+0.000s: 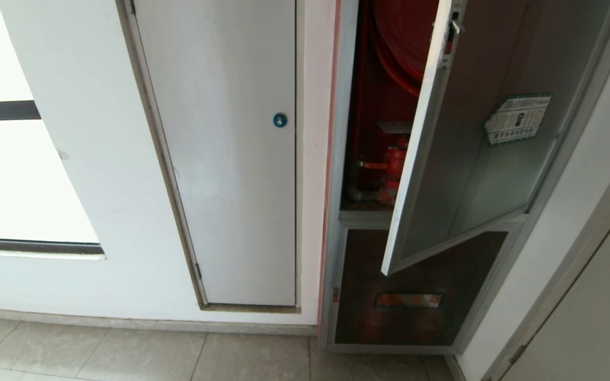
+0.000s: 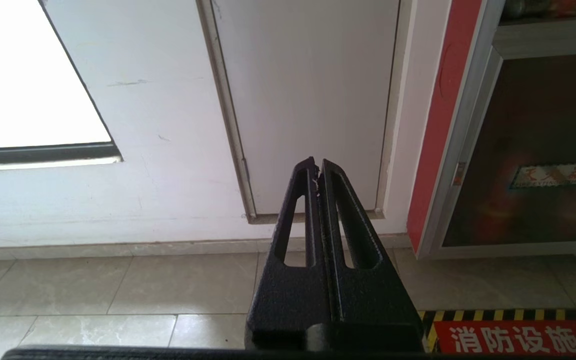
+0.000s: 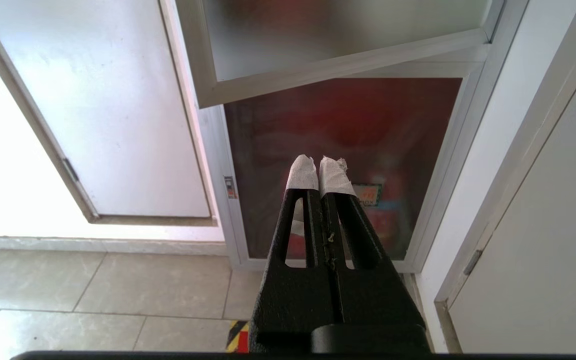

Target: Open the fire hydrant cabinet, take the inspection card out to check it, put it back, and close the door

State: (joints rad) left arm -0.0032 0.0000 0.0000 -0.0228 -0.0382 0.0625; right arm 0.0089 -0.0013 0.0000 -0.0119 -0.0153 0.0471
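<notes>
Door (image 1: 469, 153) of the cabinet (image 1: 337, 211) hangs partly ajar, a card visible inside, and with the left claw (image 2: 316, 167) and right claw (image 3: 320, 165) both clenched on nothing below it, swinging the door wide before reaching in seems wisest.

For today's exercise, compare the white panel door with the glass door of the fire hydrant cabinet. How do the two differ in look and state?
The white panel door is opaque, plain white, with a small blue round lock; the glass door is dark tinted glass in a silver frame with a green-bordered sticker. The white panel door is closed flush with the wall; the glass door stands swung open. Both are tall rectangles.
</notes>
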